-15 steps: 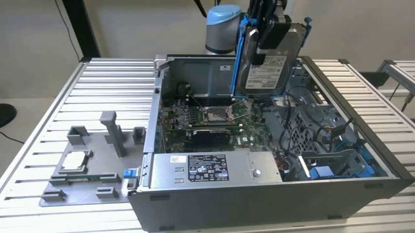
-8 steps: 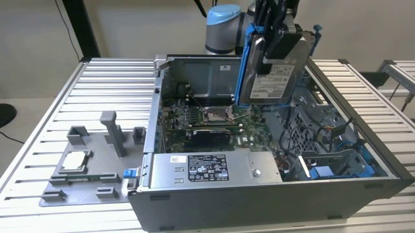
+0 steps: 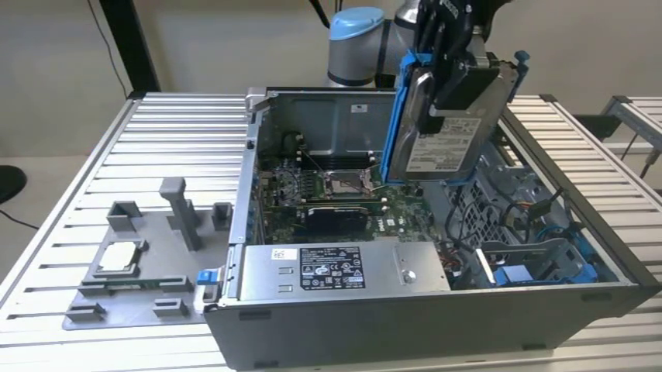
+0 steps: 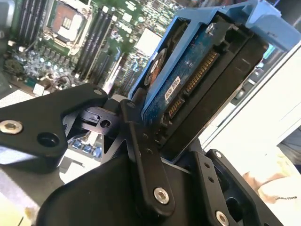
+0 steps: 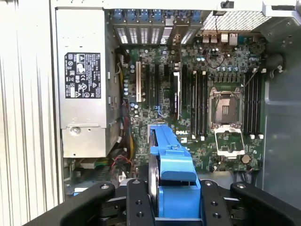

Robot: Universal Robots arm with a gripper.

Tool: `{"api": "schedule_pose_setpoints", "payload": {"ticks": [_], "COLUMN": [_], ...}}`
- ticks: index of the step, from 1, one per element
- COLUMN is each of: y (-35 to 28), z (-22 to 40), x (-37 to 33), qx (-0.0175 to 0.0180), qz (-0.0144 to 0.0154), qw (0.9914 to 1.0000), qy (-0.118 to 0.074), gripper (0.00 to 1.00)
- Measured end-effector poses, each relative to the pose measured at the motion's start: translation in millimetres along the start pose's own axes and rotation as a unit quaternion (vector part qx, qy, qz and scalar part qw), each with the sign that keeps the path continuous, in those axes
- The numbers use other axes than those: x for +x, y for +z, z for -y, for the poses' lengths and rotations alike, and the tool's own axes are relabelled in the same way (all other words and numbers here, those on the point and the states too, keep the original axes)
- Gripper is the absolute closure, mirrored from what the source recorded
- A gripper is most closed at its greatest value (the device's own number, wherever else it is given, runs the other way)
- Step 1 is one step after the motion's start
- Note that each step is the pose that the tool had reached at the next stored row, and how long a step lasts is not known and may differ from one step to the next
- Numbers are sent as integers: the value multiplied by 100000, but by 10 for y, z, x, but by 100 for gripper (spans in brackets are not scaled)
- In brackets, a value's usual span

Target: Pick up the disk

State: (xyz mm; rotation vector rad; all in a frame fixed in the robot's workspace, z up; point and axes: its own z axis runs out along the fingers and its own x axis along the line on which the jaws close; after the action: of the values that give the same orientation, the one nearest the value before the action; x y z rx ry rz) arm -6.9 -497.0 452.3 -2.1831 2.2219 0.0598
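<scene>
The disk [image 3: 443, 136], a silver drive with a white label in a bright blue carrier [image 3: 398, 116], hangs upright above the open computer case [image 3: 414, 325]. My gripper [image 3: 460, 85] is shut on its upper end, black fingers pressing both flat faces. In the second wrist view the disk [image 4: 188, 89] sits between the fingers [image 4: 141, 141], its blue circuit side and connector showing. In the first wrist view the disk [image 5: 171, 165] is seen edge-on between the gripper [image 5: 173, 207] pads, over the motherboard [image 5: 207, 94].
The case holds a long grey box with a black-and-white label [image 3: 331, 267] along its front and blue drive bays [image 3: 528, 271] at the exterior view's right. A grey fixture plate [image 3: 135, 271] with a small silver chip [image 3: 119, 256] lies on the slatted table [image 3: 62, 201].
</scene>
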Motion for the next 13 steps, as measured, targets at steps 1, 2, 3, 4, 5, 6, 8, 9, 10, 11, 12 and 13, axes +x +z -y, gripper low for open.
{"api": "schedule_pose_setpoints", "payload": {"ticks": [1, 2, 3, 4, 5, 6, 8, 9, 10, 11, 12, 13], "y": [-2, -3, -5, -6, -8, -10, -13, -14, -16, -18, -19, -21], "z": [3, 7, 9, 13, 16, 18, 23, 26, 28, 29, 31, 33], "x": [34, 69, 102, 140, 175, 209, 281, 319, 352, 389, 427, 464], "qx": [2, 1, 0, 1, -1, 0, 1, 2, 0, 0, 1, -1], "qz": [0, -2, -6, -3, -3, -2, 1, 2, -2, -3, 1, -3], "qw": [100000, 100000, 100000, 100000, 100000, 100000, 100000, 100000, 100000, 100000, 100000, 100000], "qy": [-1, 0, 1, -1, 1, 3, 2, 4, 3, 2, 1, 2], "gripper": [100, 100, 100, 100, 100, 100, 100, 100, 100, 100, 100, 100]}}
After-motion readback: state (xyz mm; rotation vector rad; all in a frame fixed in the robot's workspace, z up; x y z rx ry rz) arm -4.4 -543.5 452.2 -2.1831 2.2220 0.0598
